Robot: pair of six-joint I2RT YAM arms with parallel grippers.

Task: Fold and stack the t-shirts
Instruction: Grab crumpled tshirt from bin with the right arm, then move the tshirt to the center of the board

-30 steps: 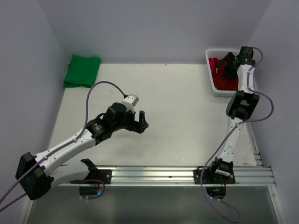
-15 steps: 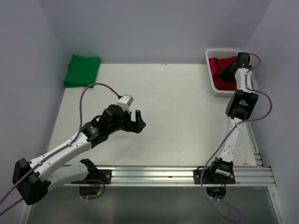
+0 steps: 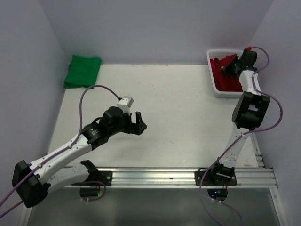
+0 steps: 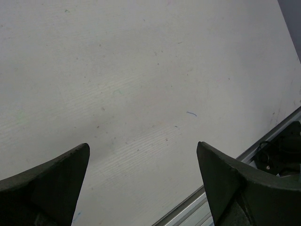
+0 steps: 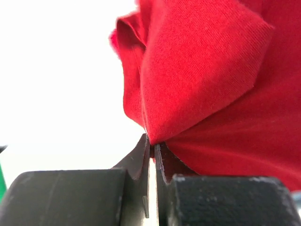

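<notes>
**A:** Where is the red t-shirt [image 3: 225, 80] being held?

**B:** It is being pinched at a fold by the right gripper [image 5: 153, 145], whose jaws are being pressed almost together on the cloth. The rest of it is lying in the white basket [image 3: 220, 93] at the table's far right corner.

**A:** And how is the left gripper [image 3: 139, 123] being carried?

**B:** It is being hovered over bare table [image 3: 183, 113] left of centre, fingers spread wide and holding nothing, well apart from the basket.

**A:** Which way is the cloth lying from the pinching fingers?

**B:** In the wrist view it is being seen to run up and away from the fingertips. It is bunched, so no long axis can be told. The right arm is being judged much the nearer. Open table lies leftward and toward the near edge from the basket, so a lift and a carry that way is probably being called for. A folded green t-shirt [image 3: 83, 70] is lying at the far left corner.
</notes>
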